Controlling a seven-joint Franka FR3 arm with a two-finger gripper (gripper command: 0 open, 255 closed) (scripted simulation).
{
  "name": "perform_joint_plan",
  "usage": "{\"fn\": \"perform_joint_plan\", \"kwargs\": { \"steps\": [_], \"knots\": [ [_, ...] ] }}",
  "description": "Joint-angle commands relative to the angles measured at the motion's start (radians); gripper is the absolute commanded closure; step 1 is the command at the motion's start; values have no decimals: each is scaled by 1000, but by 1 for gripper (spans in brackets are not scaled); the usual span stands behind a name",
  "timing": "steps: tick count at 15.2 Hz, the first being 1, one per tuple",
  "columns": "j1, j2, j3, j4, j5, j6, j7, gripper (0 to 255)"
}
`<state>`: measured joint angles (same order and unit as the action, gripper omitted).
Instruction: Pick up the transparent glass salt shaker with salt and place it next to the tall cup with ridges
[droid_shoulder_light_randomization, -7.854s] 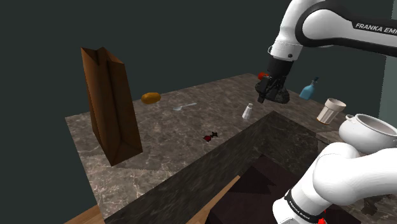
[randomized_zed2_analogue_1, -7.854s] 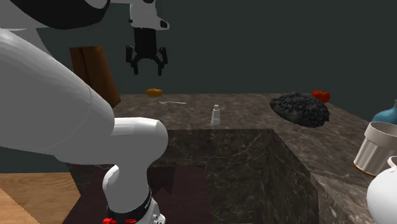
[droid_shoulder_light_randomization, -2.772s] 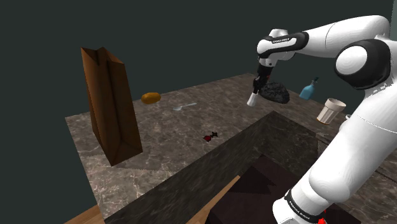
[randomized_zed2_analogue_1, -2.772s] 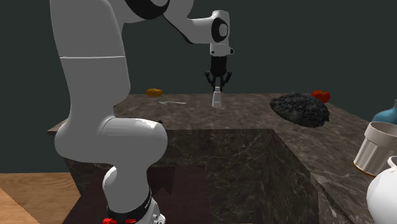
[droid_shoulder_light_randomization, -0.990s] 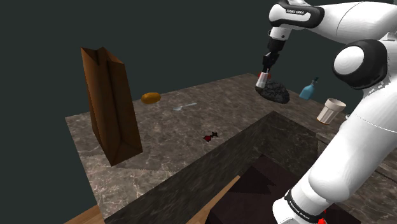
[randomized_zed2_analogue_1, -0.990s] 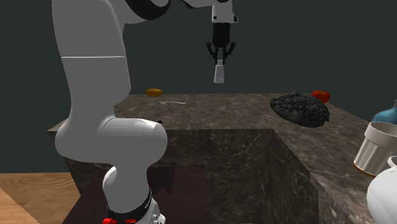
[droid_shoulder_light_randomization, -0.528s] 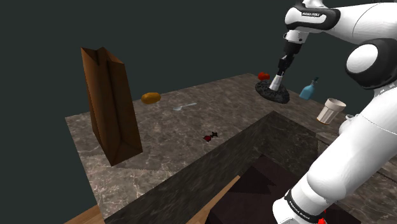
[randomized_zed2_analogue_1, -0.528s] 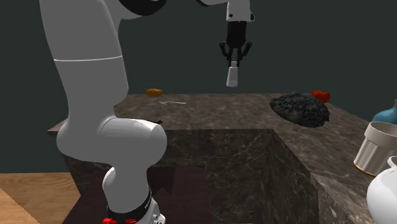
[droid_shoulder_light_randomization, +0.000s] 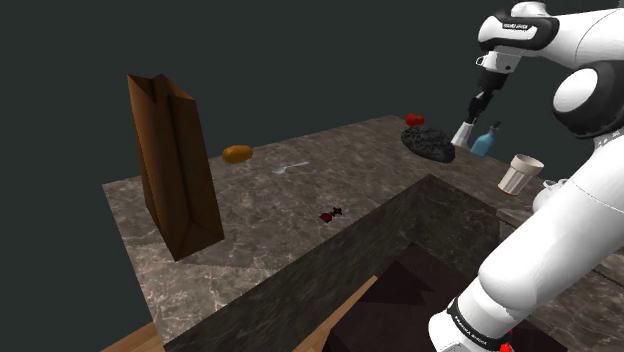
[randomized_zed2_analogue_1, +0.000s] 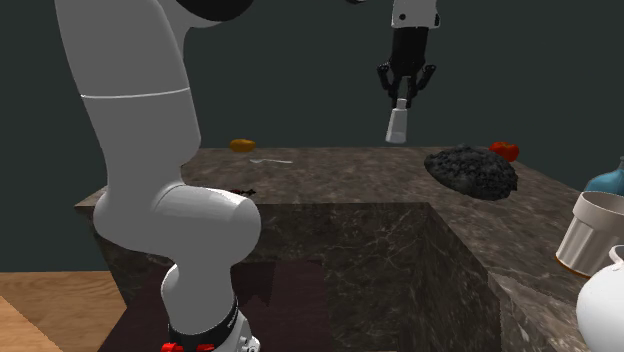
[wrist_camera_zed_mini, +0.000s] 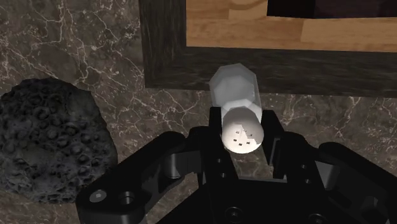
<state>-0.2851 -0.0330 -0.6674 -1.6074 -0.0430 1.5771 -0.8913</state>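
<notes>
My black gripper (droid_shoulder_light_randomization: 471, 117) is shut on the cap end of a clear salt shaker (droid_shoulder_light_randomization: 464, 133) and holds it in the air above the dark marble counter (droid_shoulder_light_randomization: 280, 215). In the second exterior view the shaker (randomized_zed2_analogue_1: 397, 125) hangs below the gripper (randomized_zed2_analogue_1: 402, 100), above and to the left of a black lumpy object (randomized_zed2_analogue_1: 472, 170). The wrist view has the fingers (wrist_camera_zed_mini: 216, 130) clasping the shaker (wrist_camera_zed_mini: 236, 102) just under its perforated white cap. The tall ridged cup (droid_shoulder_light_randomization: 520, 174) stands on the counter to the shoulder view's right of the shaker, also near the right edge as cup (randomized_zed2_analogue_1: 598, 232).
A tall brown paper bag (droid_shoulder_light_randomization: 172, 165) stands at the counter's left. An orange lump (droid_shoulder_light_randomization: 237, 154), a light utensil (droid_shoulder_light_randomization: 290, 167), a red object (droid_shoulder_light_randomization: 414, 119), the black lump (droid_shoulder_light_randomization: 428, 143) and a blue bottle (droid_shoulder_light_randomization: 484, 141) lie along the back. A white pot (randomized_zed2_analogue_1: 605, 300) sits near the cup.
The gripper has carried the shaker to the shoulder view's right, from over the black lump's left side to past it, nearer the blue bottle and the cup. Its height is much the same.
</notes>
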Motion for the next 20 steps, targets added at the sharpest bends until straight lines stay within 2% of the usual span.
{"fn": "perform_joint_plan", "kwargs": {
  "steps": [1, 7, 12, 16, 20],
  "knots": [
    [-27, 16, -30, 10, 9, 4, -58, 255],
    [-114, 80, -113, 66, 53, -1, -229, 255],
    [-217, 179, -176, 153, 130, -20, -388, 255],
    [-334, 287, -206, 254, 215, -51, -517, 255],
    [-486, 411, -212, 394, 312, -101, -635, 255]
  ]
}}
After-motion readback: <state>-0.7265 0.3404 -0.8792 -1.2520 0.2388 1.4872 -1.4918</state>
